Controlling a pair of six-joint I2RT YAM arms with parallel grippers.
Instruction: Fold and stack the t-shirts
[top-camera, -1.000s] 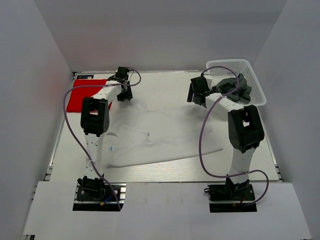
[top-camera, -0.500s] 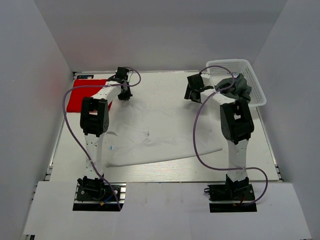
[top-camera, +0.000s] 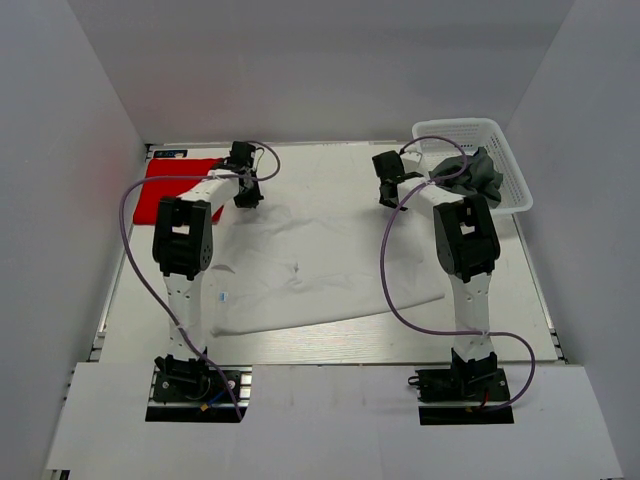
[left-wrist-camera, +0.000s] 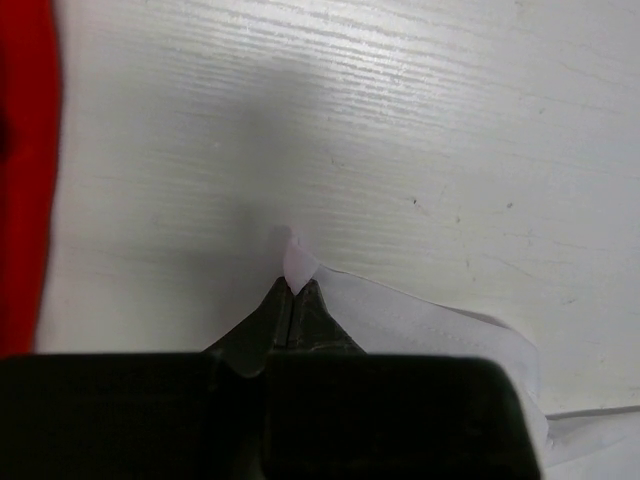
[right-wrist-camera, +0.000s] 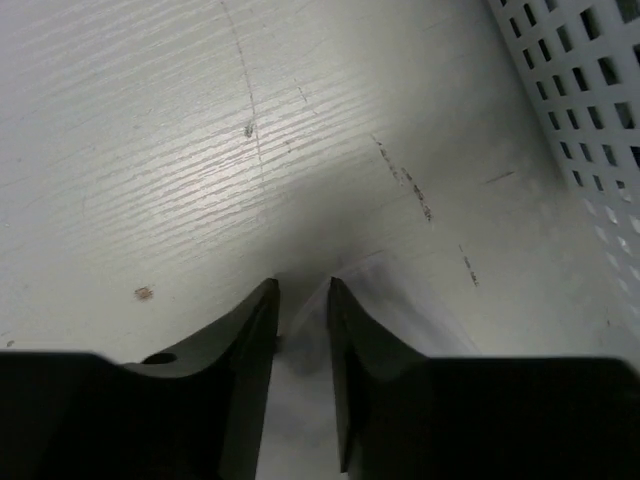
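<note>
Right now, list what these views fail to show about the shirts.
Red t-shirt: top view, partly under the left arm; left wrist view, cut by the frame edge.
Grey t-shirt: top view, bunched in the basket, shape unreadable.
White t-shirt: right wrist view, the right gripper hides how much of the corner it straddles.
</note>
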